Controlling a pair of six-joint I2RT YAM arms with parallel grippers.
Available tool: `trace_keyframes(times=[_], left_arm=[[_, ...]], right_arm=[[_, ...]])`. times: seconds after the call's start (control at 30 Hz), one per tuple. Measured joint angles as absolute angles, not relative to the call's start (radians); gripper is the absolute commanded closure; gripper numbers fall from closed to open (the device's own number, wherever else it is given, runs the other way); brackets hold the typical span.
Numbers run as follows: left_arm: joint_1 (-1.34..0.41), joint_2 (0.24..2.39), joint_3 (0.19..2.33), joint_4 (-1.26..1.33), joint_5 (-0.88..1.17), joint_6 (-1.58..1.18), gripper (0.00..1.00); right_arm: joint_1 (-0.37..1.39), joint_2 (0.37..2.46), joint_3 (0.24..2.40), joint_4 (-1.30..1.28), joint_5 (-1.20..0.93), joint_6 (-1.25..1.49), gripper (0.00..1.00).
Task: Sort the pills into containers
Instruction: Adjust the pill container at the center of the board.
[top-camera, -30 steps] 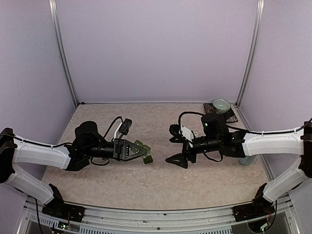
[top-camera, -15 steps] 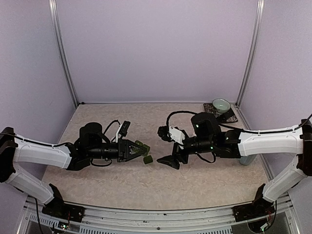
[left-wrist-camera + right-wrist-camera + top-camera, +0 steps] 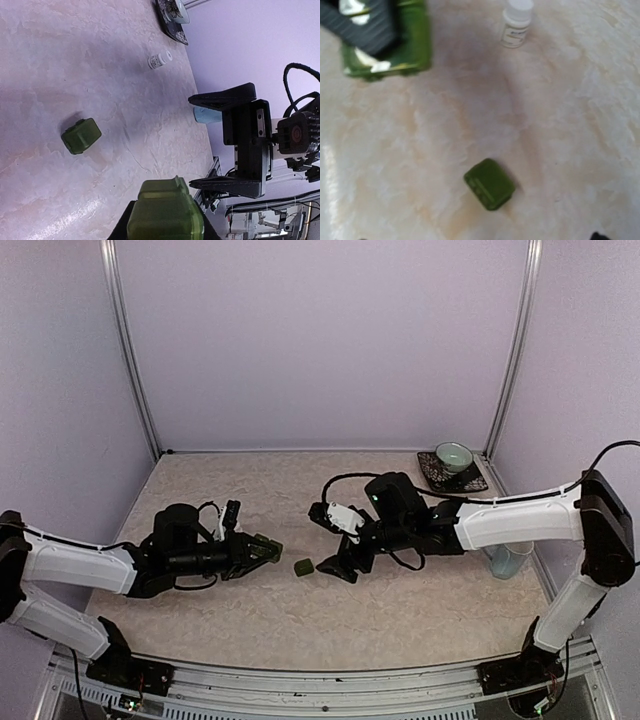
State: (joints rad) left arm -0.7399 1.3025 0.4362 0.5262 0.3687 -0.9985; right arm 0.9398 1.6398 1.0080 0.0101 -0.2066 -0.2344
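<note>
The left gripper (image 3: pixel 256 549) is pressed shut on a green container (image 3: pixel 270 546), which is held just left of a loose green compartment (image 3: pixel 303 566) lying on the desk (image 3: pixel 400 620). Just right of that compartment, the right gripper (image 3: pixel 332 543) is held spread wide, with its nearer finger close to the compartment.

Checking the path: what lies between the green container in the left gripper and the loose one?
Only bare tabletop between the held container and the loose container; right wrist view shows it.
</note>
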Motion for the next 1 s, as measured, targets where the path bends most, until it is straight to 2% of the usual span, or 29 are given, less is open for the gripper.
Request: trace_keyframes(times=[0.4, 0.83, 1.0], left_arm=[[-0.709, 1.263, 0.387, 0.498, 0.319, -1.019, 0.81], [-0.707, 1.264, 0.378, 0.502, 0.306, -1.039, 0.8], [-0.707, 1.272, 0.359, 0.509, 0.306, -1.05, 0.75]], right_arm=[[0.918, 1.762, 1.112, -0.019, -0.219, -0.188, 0.09], [0.928, 1.8, 1.123, -0.009, -0.211, -0.222, 0.09], [0.928, 1.809, 1.121, -0.006, -0.196, -0.222, 0.09]])
